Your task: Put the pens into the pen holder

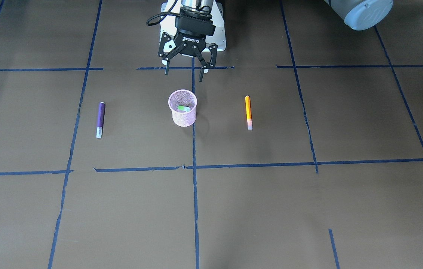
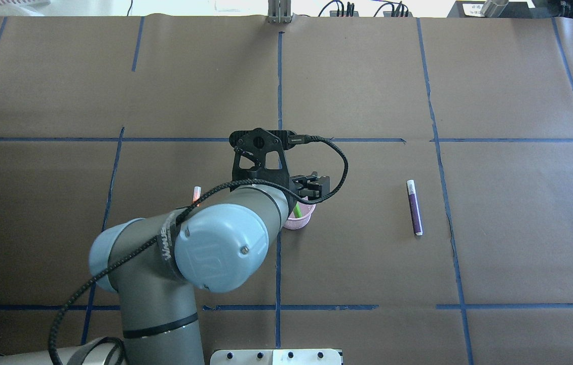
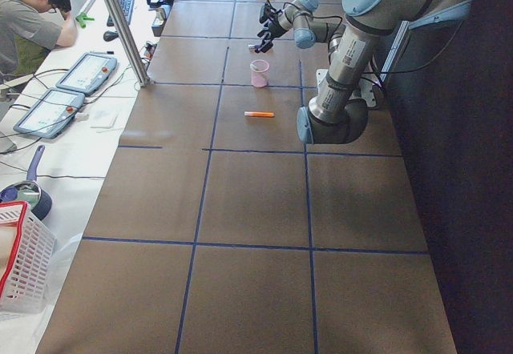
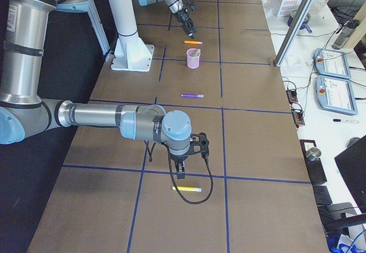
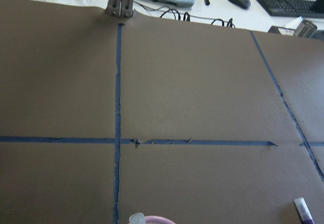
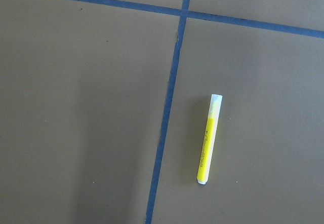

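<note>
Judging from how things lie, the job looks about a quarter done: one pen of four is in the cup and three remain flat on the desk point(image 1: 233, 209). Farthest toward the robot's right, beyond the left edge of the front-facing view, a yellow highlighter point(image 6: 209, 139) lies beside a blue tape line point(image 6: 167, 112). The right tool point(image 4: 181, 172) hangs high above it. That tool shows only in a side view, so I cannot tell whether it is open or closed. Next comes the purple pen point(image 1: 100, 119), with its whitish end toward the operators' side, well apart from the holder. In the middle the pink mesh pen holder point(image 1: 183, 118) stands upright on a tape line, and the green pen point(image 1: 184, 108) leans inside it, its end near the rim. The left tool point(image 1: 183, 76) hovers above the holder and a little to the robot's side of it, fingers spread wide with nothing between them. Last, the orange pen point(image 1: 248, 111) lies on the holder's other side, also well apart from it, with its pale end toward the operators. By count there are four pens (one yellow, one purple, one green, one orange), one holder and two tools. What seems left is three more pickups and drops, and the open left tool is nearest to the orange pen.
</note>
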You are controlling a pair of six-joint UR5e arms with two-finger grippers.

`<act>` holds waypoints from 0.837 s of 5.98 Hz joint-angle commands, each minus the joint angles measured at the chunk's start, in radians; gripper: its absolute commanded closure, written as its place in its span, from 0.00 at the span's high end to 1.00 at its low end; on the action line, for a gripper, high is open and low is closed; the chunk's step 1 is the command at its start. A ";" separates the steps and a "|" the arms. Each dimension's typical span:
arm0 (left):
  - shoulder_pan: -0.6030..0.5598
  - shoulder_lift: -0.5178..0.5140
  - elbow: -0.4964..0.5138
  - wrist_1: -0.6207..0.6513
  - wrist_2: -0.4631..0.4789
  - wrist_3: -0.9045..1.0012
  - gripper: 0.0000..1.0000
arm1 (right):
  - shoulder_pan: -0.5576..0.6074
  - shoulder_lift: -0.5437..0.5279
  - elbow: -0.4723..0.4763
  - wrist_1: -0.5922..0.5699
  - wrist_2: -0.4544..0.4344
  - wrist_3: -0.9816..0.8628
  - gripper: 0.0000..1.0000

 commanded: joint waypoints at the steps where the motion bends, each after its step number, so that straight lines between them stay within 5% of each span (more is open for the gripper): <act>1: -0.124 0.020 -0.017 0.135 -0.346 0.007 0.99 | -0.007 0.003 0.000 0.000 0.017 0.015 1.00; 3: -0.206 0.134 -0.050 0.200 -0.550 0.096 0.99 | -0.045 0.006 -0.007 0.049 0.000 0.139 1.00; 5: -0.219 0.167 -0.072 0.198 -0.551 0.148 0.99 | -0.118 0.011 -0.218 0.411 -0.040 0.323 1.00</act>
